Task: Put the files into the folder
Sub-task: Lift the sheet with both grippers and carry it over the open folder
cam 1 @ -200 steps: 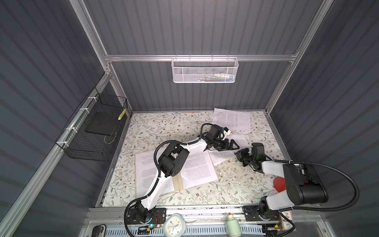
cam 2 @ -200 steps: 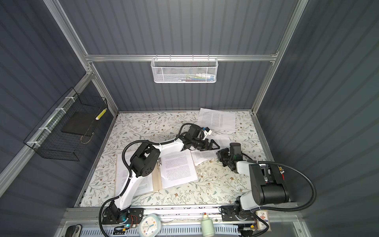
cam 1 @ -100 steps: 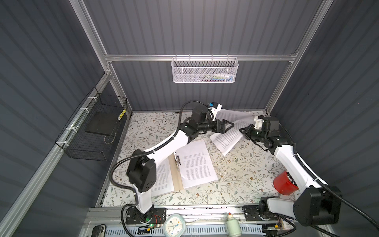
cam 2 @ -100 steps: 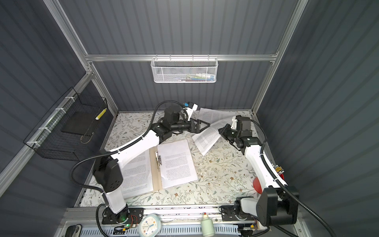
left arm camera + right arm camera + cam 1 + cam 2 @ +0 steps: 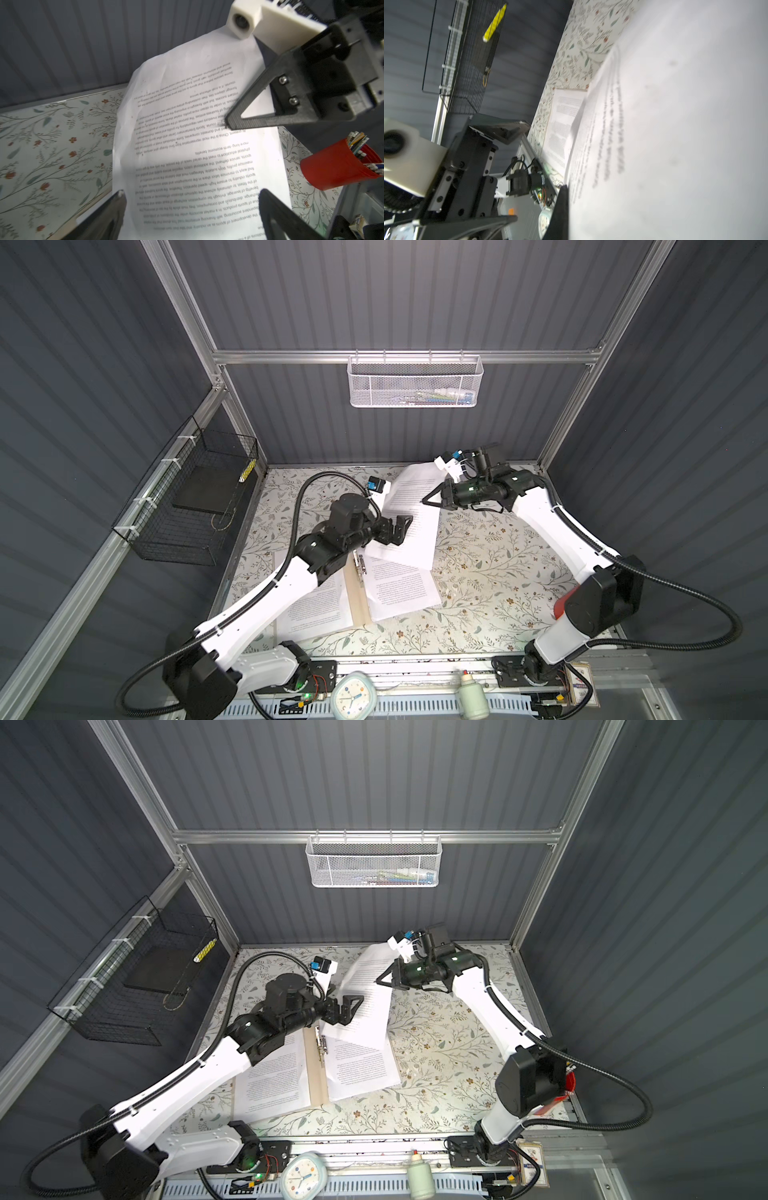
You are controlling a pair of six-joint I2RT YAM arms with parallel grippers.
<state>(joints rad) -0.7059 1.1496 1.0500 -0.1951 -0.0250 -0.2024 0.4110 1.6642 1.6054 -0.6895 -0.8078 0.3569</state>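
Note:
The tan folder [image 5: 356,598] [image 5: 316,1077] lies open on the floral table in both top views. One printed file [image 5: 318,608] lies on its left half and one [image 5: 401,587] on its right. My right gripper [image 5: 425,501] [image 5: 379,981] is shut on another file [image 5: 409,510] [image 5: 368,1002], which hangs tilted over the folder's far right part. My left gripper [image 5: 402,529] [image 5: 352,1009] [image 5: 191,197] is open, its fingers [image 5: 118,200] straddling that file's [image 5: 199,155] lower part. In the right wrist view the held file [image 5: 675,124] fills the picture beside one black finger [image 5: 560,207].
A red cup [image 5: 559,605] [image 5: 332,164] of pens stands at the front right. A black wire basket [image 5: 187,506] with a black pad hangs on the left wall, a white mesh basket [image 5: 415,381] on the back wall. A clock [image 5: 353,695] and bottle [image 5: 473,697] sit at the front edge.
My right gripper has carried the file up and leftward, from the middle right to above the folder's right half. My left gripper, still open, has drawn back left and nearer along it.

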